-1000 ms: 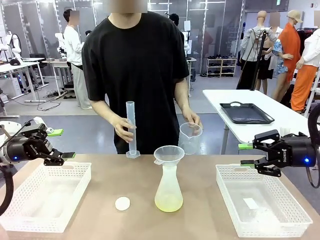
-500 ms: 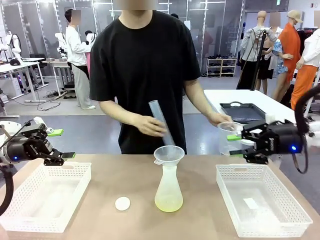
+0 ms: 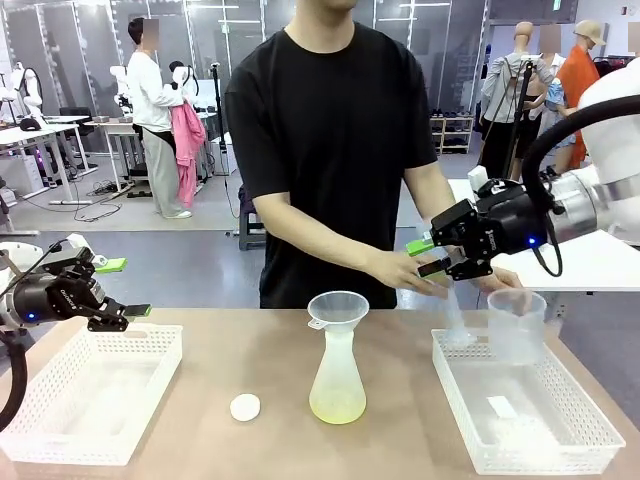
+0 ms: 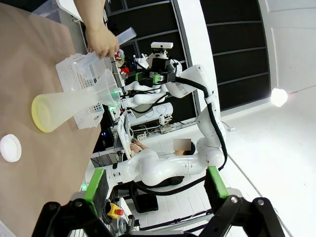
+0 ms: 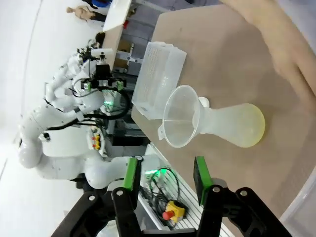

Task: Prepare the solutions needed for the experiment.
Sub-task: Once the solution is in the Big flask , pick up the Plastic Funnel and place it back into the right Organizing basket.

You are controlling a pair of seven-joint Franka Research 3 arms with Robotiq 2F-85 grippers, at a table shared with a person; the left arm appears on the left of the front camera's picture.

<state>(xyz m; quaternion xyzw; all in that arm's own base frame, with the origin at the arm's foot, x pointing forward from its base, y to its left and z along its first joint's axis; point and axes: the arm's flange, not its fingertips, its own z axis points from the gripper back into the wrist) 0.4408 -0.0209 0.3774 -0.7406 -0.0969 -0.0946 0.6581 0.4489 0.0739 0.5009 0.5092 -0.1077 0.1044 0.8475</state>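
My left hand point(image 3: 125, 288) hangs spread wide and empty just above the far corner of the left basket point(image 3: 130, 331). If I drop it carelessly, a finger could catch the rim and drag the basket across the tabletop point(image 3: 250, 350). A small white cap point(image 3: 245, 407) lies loose near the flask point(image 3: 337, 370) and would be easy to sweep off.

The solution point(image 3: 337, 406) sits as a shallow yellow-green layer in the bottom of that flask, mid-tabletop, with a funnel point(image 3: 338, 308) perched in its neck. That stack looks top-heavy to me: a brush from an arm crossing the middle could tip it and spill the lot.

My right hand point(image 3: 428, 257) worries me most. It is about half spread, gripping nothing, and sits right beside the person's hand point(image 3: 398, 270), which holds a blurred measuring cylinder point(image 3: 452, 312) over the right basket point(image 3: 456, 400), with a beaker point(image 3: 516, 325) beside it. Closing or advancing now could pinch skin or knock the plastic ware loose.
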